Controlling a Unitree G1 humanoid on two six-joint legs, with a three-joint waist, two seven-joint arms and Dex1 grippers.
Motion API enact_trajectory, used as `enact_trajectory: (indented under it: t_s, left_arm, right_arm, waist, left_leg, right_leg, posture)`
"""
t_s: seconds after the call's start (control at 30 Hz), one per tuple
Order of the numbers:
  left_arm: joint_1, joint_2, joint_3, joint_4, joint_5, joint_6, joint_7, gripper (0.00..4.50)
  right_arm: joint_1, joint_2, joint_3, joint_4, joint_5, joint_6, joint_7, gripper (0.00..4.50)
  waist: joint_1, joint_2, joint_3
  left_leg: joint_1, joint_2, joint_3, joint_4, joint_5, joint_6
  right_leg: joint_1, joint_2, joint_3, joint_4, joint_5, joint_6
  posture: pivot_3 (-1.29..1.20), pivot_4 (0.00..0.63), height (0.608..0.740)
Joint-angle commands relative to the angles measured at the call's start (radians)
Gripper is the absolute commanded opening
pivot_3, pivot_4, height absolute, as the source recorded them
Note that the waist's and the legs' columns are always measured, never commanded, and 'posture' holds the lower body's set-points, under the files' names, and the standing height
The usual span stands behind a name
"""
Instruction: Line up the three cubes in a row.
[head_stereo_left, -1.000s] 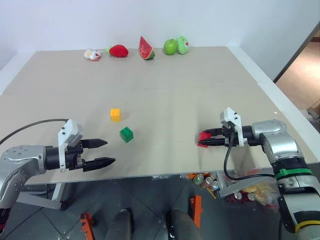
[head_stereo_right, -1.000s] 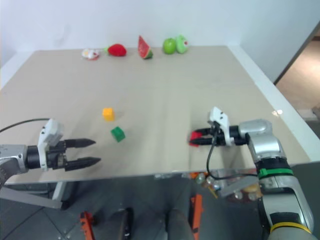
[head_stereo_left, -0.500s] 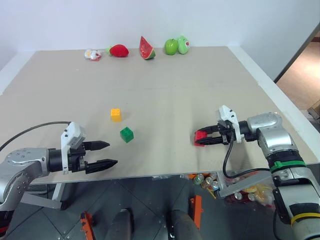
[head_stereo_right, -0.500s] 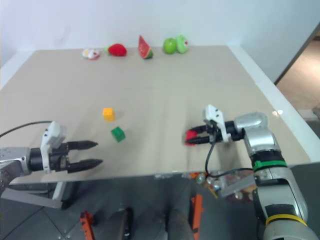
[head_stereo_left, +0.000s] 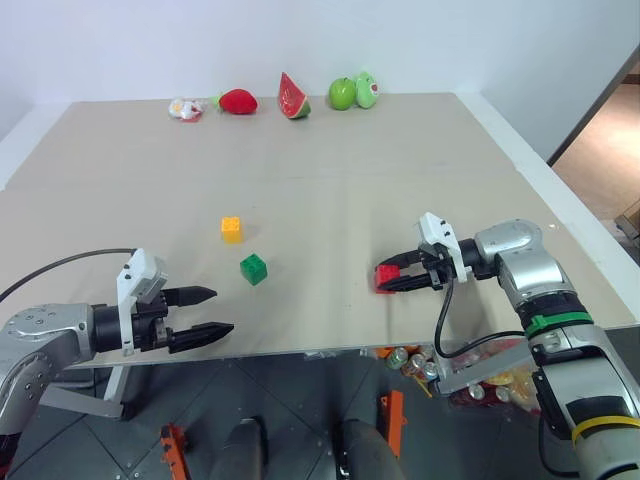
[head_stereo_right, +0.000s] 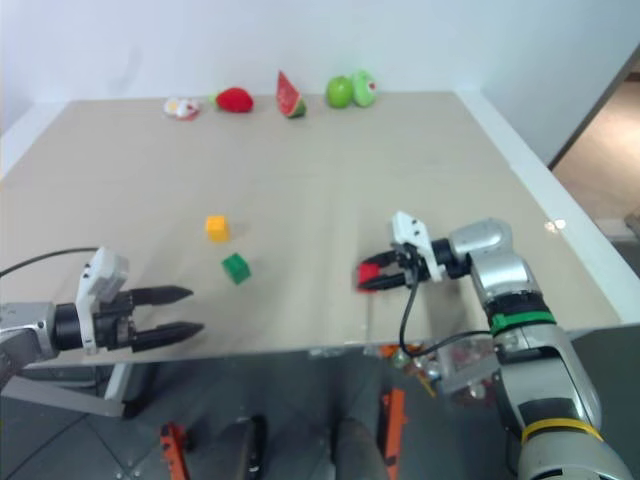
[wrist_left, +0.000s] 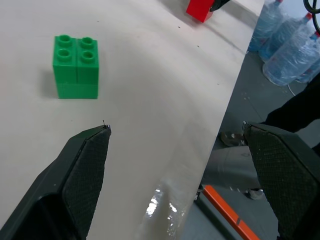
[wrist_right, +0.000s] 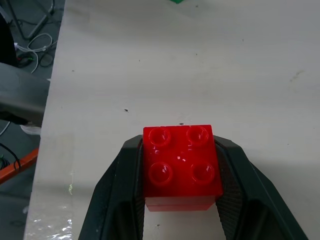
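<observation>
The red cube (head_stereo_left: 387, 276) is clamped between the black fingers of my right gripper (head_stereo_left: 392, 279), which is shut on it just above the table right of centre. In the right wrist view the red cube (wrist_right: 180, 166) shows its four studs between the two fingers. The green cube (head_stereo_left: 253, 269) rests on the table left of centre, and the yellow-orange cube (head_stereo_left: 231, 229) lies a little behind it to the left. My left gripper (head_stereo_left: 215, 312) hangs open near the front edge, in front of and left of the green cube (wrist_left: 76, 66), holding nothing.
Along the far edge of the table (head_stereo_left: 330, 180) stand a strawberry (head_stereo_left: 237, 101), a watermelon slice (head_stereo_left: 292, 97), a green apple (head_stereo_left: 343, 94) and two small toys. Plastic bottles (head_stereo_left: 410, 362) lie on the floor beneath the table's front right.
My right gripper has carried the red cube leftward across the table, toward the green cube. The left gripper has stayed where it was, still open.
</observation>
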Motion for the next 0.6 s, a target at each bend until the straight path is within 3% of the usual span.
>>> enact_trajectory:
  t_s: [0.03, 0.27, 0.33, 0.53, 0.6]
  left_arm:
    - [0.004, 0.001, 0.032, -0.041, -0.021, 0.004, 0.01, 4.36]
    - [0.01, -0.002, 0.034, -0.048, -0.034, 0.003, 0.026, 4.36]
    - [0.009, -0.007, 0.037, -0.05, -0.04, 0.005, 0.034, 4.36]
    - [-0.005, -0.027, 0.047, -0.046, -0.059, 0.02, 0.073, 4.36]
    - [-0.004, -0.033, 0.044, -0.032, -0.045, 0.011, 0.081, 4.36]
  right_arm:
    - [-0.03, -0.001, 0.003, 0.01, 0.004, -0.039, 0.065, 1.27]
    - [-0.034, 0.006, 0.008, 0.075, -0.05, -0.092, 0.026, 1.27]
    - [-0.04, 0.01, 0.005, 0.105, -0.069, -0.11, -0.006, 2.29]
    - [-0.019, -0.007, -0.036, 0.103, -0.076, -0.117, -0.048, 4.27]
    - [0.013, -0.038, -0.055, 0.045, -0.054, -0.094, -0.033, 4.27]
  waist:
    - [0.0, 0.0, 0.0]
    - [0.0, 0.0, 0.0]
    - [0.0, 0.0, 0.0]
    - [0.0, 0.0, 0.0]
    - [0.0, 0.0, 0.0]
  left_leg:
    - [0.0, 0.0, 0.0, 0.0, 0.0, 0.0]
    - [0.0, 0.0, 0.0, 0.0, 0.0, 0.0]
    - [0.0, 0.0, 0.0, 0.0, 0.0, 0.0]
    - [0.0, 0.0, 0.0, 0.0, 0.0, 0.0]
    - [0.0, 0.0, 0.0, 0.0, 0.0, 0.0]
  right_leg:
    - [0.0, 0.0, 0.0, 0.0, 0.0, 0.0]
    - [0.0, 0.0, 0.0, 0.0, 0.0, 0.0]
    - [0.0, 0.0, 0.0, 0.0, 0.0, 0.0]
    - [0.0, 0.0, 0.0, 0.0, 0.001, 0.0]
    - [0.0, 0.0, 0.0, 0.0, 0.001, 0.0]
  posture:
    - [0.0, 0.15, 0.74]
    - [0.0, 0.15, 0.74]
    - [0.0, 0.15, 0.74]
    - [0.0, 0.15, 0.74]
    - [0.0, 0.15, 0.74]
